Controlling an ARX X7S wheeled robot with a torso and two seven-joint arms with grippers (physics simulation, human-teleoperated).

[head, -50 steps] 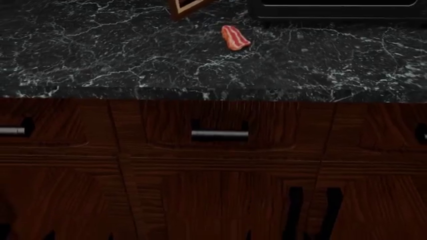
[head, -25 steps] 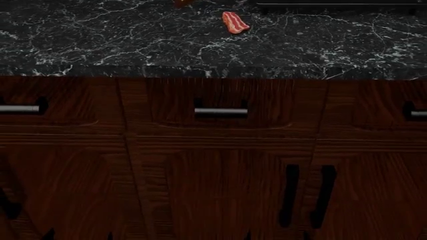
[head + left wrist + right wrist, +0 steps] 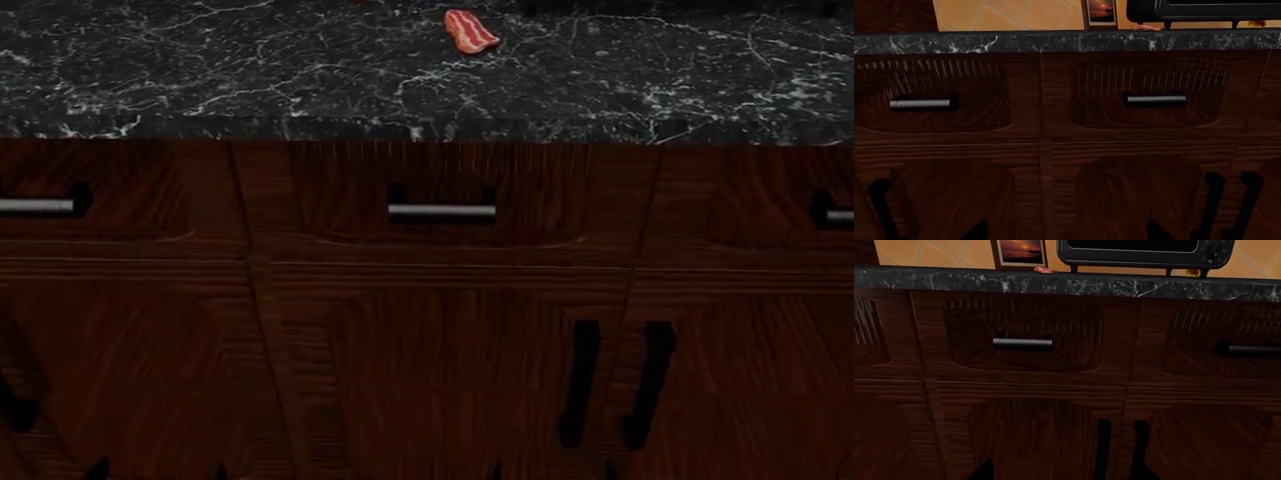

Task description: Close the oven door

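The oven door is partly in view at the top of the right wrist frame. Both wrist cameras face a red-brown wooden cabinet front (image 3: 1054,150) under a black marble counter (image 3: 267,70). Of my left gripper (image 3: 1067,234) only two dark fingertips (image 3: 981,231) show at the frame edge, wide apart with nothing between them, so it is open. My right gripper (image 3: 1062,474) shows the same way, one dark fingertip (image 3: 982,470) being plain; it also stands open and holds nothing. Both grippers hang a short way in front of the cabinet doors, below the drawers.
Drawer fronts with silver bar handles (image 3: 442,211) (image 3: 1155,100) (image 3: 1022,343) run under the counter, and cabinet doors with vertical black handles (image 3: 582,380) lie below them. A bacon piece (image 3: 470,31), a framed picture (image 3: 1019,252) and a black countertop appliance (image 3: 1141,252) are on the counter.
The head view has dropped: the counter edge and drawer handles have slid up the frame, and the black appliance and picture frame have gone off the top. More of the cabinet doors shows.
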